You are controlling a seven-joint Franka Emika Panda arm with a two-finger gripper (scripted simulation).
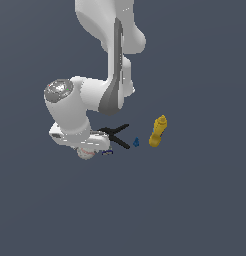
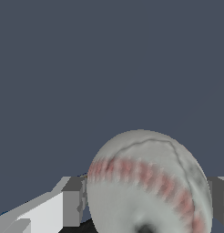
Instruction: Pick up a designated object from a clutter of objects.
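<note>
The arm (image 1: 102, 75) is reaching down over the tabletop (image 1: 205, 200), its gripper (image 1: 90, 146) sitting at the clutter's nine o'clock edge. In the wrist view the baseball (image 2: 145, 186) is filling the gap between the two fingers (image 2: 72, 202), so the gripper is clamping it, presumably for lifting. At three o'clock of it the black clamp (image 1: 115, 135) is lying, then the tiny blue piece (image 1: 136, 142) and the yellow bottle (image 1: 158, 131) beyond.

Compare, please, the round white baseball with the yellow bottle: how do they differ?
The round white baseball with red stitching sits between the gripper's fingers; the yellow bottle lies untouched, well off to the exterior view's right. The baseball is spherical, the bottle elongated with a narrower end. The bottle is longer than the baseball is wide.
</note>
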